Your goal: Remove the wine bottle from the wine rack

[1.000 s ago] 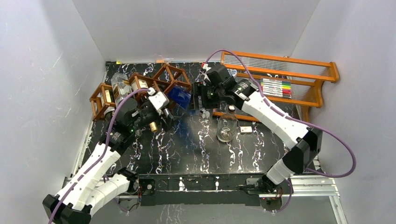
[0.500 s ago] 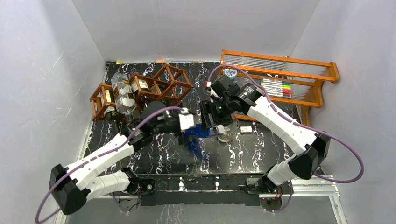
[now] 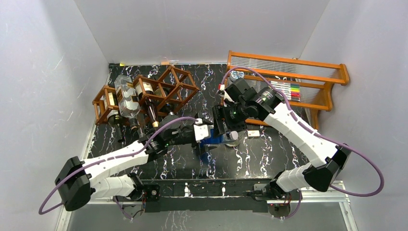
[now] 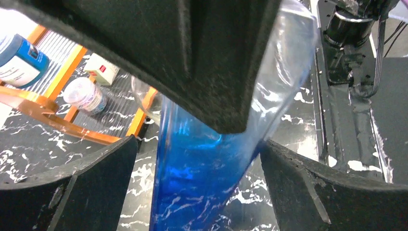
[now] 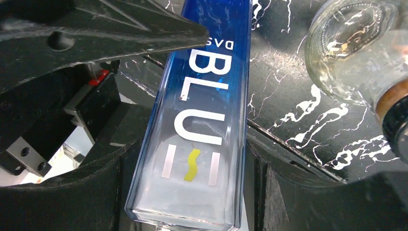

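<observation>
Bottle status, top view first: blue wine bottle [image 3: 219, 140] is off the wine rack [image 3: 171, 89] and well apart from it. It sits low over mid-bench [image 3: 269, 156], between left tool [image 3: 209, 138] and right tool [image 3: 225, 134], where both arms meet. Rack is at far left with other bottles lodged in its cells, including a big clear one [image 3: 126, 96]. Orange shelf unit [image 3: 288, 65] is at far right, with a marker set [image 3: 284, 90] on it.

Left wrist: bottle runs up the frame between my fingers [image 4: 67, 192]. One finger touches the glass; a sliver of bench shows beside the other. I can't tell whether this tool is actually clamping. A large black part overhead hides the bottle's far end. Behind it, a blue-white can [image 4: 19, 60] and a small pale-lidded jar [image 4: 84, 96] are at the shelf unit.

Right wrist: bottle's clear neck end is nearest the camera, with white "BLUE" lettering on its face. Fingers [image 5: 312, 202] sit tight on both flanks, so I read the right tool as clenched on the bottle. Black hardware of the other arm overlaps the bottle's far end. A clear glass flask [image 5: 353, 48] is on the bench near the bottle.
</observation>
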